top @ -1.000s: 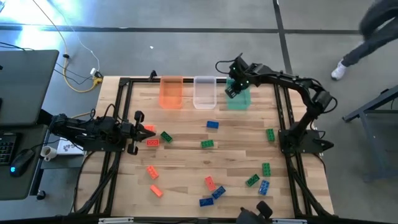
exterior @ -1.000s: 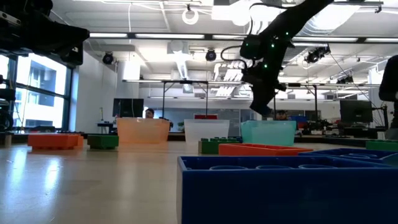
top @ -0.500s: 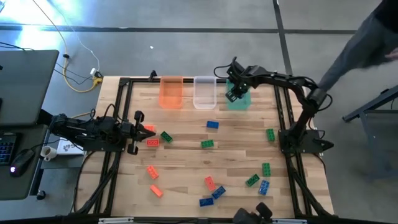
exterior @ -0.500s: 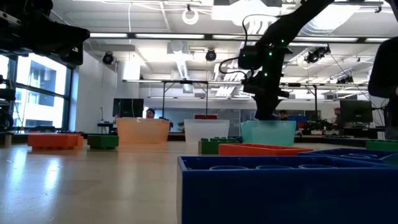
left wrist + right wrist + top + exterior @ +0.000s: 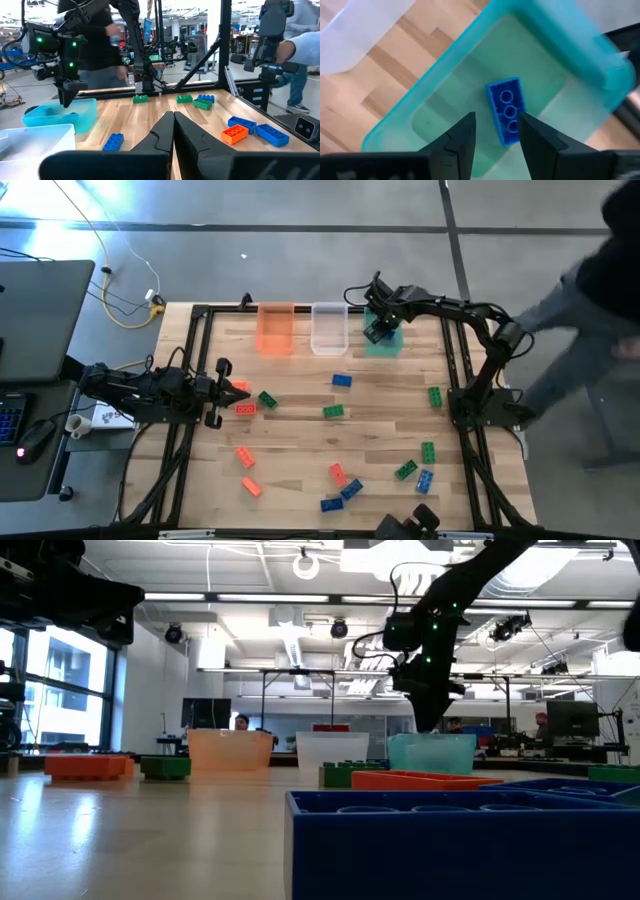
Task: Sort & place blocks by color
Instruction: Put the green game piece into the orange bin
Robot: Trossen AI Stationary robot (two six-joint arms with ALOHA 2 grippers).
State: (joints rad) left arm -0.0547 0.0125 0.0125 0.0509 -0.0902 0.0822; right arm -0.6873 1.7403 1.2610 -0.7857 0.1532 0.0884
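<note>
The right end effector (image 5: 377,330) hangs over the green tub (image 5: 384,338) at the far edge of the desk (image 5: 300,405), its fingers spread apart with nothing pinched between them. In its own wrist view a blue block (image 5: 506,110) lies inside that tub (image 5: 470,107), showing between the two dark fingers (image 5: 461,137) and apart from both. The left end effector (image 5: 237,392) is held raised near the desk's left rail, fingers pressed together and empty, with a red-orange block (image 5: 245,409) and a green block (image 5: 268,399) just beside it.

Going down in size: the wooden desk inside its black frame, then the two dark arms, then the row of three tubs at the far side, orange tub (image 5: 275,328), clear tub (image 5: 329,328) and the green one, standing side by side. A person (image 5: 590,310) is moving past on the floor to the right of the desk.

Smallest are the blocks scattered on the bare wood: a blue one (image 5: 342,380) and a green one (image 5: 333,411) near the middle, a green one (image 5: 434,395) by the right arm's base, two red-orange ones (image 5: 244,456) toward the near left, and a cluster of red-orange, blue and green ones (image 5: 351,488) along the near edge
</note>
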